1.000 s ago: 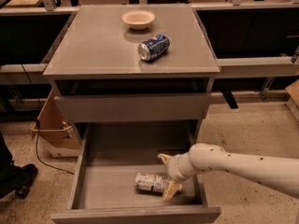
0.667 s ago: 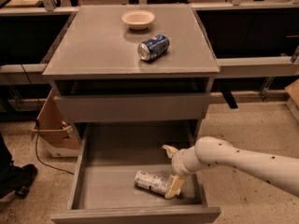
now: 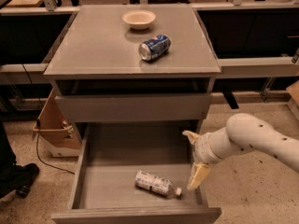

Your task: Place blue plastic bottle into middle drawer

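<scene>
The blue plastic bottle [image 3: 156, 183] lies on its side on the floor of the open middle drawer [image 3: 107, 181], cap pointing right. My gripper [image 3: 193, 158] is at the drawer's right wall, just right of and above the bottle, not touching it. Its two cream fingers [image 3: 198, 175] stand spread apart with nothing between them. The white arm comes in from the right.
A blue-and-silver soda can [image 3: 154, 47] lies on the cabinet top with a beige bowl [image 3: 138, 18] behind it. A shut drawer front [image 3: 133, 107] is above the open drawer. A cardboard box [image 3: 52, 125] and a black shoe [image 3: 16, 178] are at the left.
The gripper has let go of the bottle and moved right and up, away from it. The bottle now lies free on the drawer floor.
</scene>
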Motion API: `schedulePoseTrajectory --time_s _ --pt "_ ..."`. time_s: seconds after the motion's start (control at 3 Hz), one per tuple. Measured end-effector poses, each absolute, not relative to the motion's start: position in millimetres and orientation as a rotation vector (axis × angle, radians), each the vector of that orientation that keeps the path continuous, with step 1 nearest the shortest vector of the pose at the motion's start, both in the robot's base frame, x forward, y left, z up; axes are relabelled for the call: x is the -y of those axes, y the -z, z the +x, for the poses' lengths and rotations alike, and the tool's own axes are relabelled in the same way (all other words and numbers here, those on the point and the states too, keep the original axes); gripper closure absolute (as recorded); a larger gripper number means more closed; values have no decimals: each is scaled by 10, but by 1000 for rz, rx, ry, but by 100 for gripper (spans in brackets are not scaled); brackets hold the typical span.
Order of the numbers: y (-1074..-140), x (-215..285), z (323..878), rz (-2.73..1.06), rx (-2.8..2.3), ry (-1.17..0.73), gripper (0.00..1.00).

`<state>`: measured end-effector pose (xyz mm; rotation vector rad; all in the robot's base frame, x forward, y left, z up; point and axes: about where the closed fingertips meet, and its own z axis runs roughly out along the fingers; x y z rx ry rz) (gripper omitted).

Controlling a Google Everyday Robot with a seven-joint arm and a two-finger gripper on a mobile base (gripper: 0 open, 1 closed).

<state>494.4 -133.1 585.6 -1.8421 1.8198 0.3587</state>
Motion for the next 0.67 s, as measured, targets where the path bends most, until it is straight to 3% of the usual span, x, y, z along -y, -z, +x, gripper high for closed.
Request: schedulePoseTrajectory --time_s 0.67 --pt "-6316 1583 4820 -1766 -1852 -302 0"
